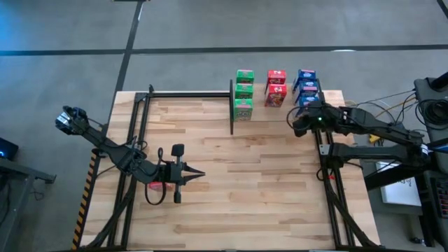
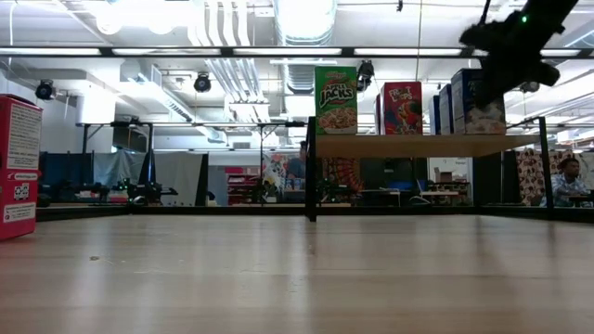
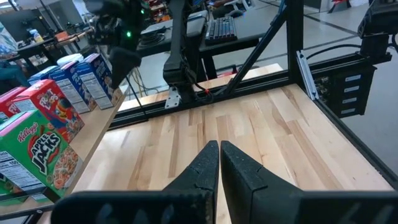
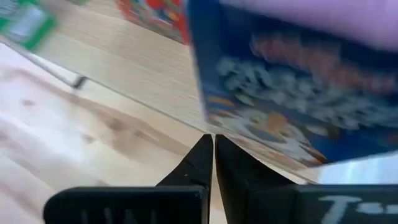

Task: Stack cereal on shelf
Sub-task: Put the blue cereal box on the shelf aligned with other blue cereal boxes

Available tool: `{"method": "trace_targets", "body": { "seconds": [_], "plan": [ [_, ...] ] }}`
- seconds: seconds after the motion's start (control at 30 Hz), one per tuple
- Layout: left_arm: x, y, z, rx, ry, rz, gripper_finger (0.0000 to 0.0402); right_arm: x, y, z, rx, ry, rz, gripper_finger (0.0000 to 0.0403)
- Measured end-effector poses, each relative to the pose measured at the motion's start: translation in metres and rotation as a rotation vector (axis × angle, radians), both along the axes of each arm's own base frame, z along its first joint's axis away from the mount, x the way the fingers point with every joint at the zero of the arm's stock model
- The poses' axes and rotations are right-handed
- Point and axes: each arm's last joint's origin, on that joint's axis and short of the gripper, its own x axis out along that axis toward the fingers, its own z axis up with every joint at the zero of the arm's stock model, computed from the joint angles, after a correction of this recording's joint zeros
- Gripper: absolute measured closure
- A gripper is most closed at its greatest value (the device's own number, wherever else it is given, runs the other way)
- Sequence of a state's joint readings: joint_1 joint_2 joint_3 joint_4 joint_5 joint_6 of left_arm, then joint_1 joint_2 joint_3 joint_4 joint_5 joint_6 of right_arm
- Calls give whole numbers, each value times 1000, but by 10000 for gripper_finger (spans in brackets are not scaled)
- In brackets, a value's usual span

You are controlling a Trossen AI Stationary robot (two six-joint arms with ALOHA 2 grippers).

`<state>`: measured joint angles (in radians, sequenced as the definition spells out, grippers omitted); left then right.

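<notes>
Blue cereal boxes point(image 1: 306, 87) are standing in a row on the shelf point(image 1: 329, 98), with red cereal boxes point(image 1: 276, 87) and then green cereal boxes point(image 1: 243, 93) lined up in their own rows further along, each row apart from the next. In the low view, one more red box point(image 2: 19, 167) is sitting on the tabletop point(image 1: 259, 182), well apart from the shelf. The right gripper point(image 4: 214, 144) is hovering right at the near end of the blue row, its fingers pressed together and gripping nothing, the nearest blue box filling the upper right of its wrist view. The left gripper point(image 3: 219, 150) is waiting well away over the bare planks of the tabletop, pointing toward the right arm, its fingers likewise closed tight and empty
</notes>
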<state>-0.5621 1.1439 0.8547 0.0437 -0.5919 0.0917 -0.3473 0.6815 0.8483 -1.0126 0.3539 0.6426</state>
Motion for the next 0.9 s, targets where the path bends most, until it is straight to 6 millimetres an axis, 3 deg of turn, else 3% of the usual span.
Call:
{"method": "trace_targets", "body": {
  "seconds": [0.5,0.73,0.9],
  "plan": [
    [0,0,0,0,0,0,401,21,19,61,-16,-158,240,394],
    [0,0,0,0,0,0,401,46,13,90,-105,-67,246,394],
    [0,0,0,-3,0,1,401,60,8,102,-149,124,189,394]
  ]
}}
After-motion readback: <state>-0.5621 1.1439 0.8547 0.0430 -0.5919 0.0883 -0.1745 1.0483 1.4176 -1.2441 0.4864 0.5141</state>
